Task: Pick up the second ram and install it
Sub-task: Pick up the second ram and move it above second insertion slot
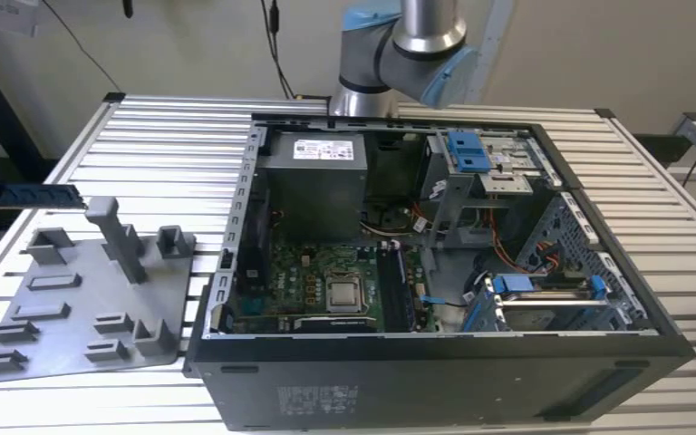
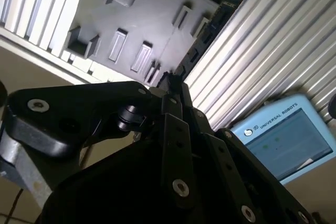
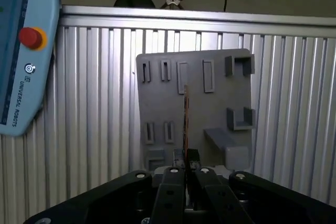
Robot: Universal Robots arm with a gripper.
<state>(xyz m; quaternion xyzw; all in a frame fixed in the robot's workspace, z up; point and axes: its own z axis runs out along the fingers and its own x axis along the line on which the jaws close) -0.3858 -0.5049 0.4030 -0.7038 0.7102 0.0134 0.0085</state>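
Between the closed fingers of the black gripper (image 3: 186,162), the second ram (image 3: 186,114), a long thin bluish-green memory stick, is being held by one end above the grey plastic fixture plate (image 3: 210,108). Pick-up looks done; carrying is in hand. Seating it is calling for alignment with a slot on the green motherboard (image 1: 282,276) inside the open black computer case (image 1: 445,390), well apart, where a drive cage (image 1: 484,168) and cables (image 1: 520,258) are crowding.

Gripper (image 3: 187,162) clamps the second ram (image 3: 186,119), which is seen edge-on and points to 12 o'clock across the grey fixture plate (image 3: 210,114). A teach pendant (image 3: 21,61) sits at 10 o'clock from the plate, over the slatted table (image 3: 94,129).
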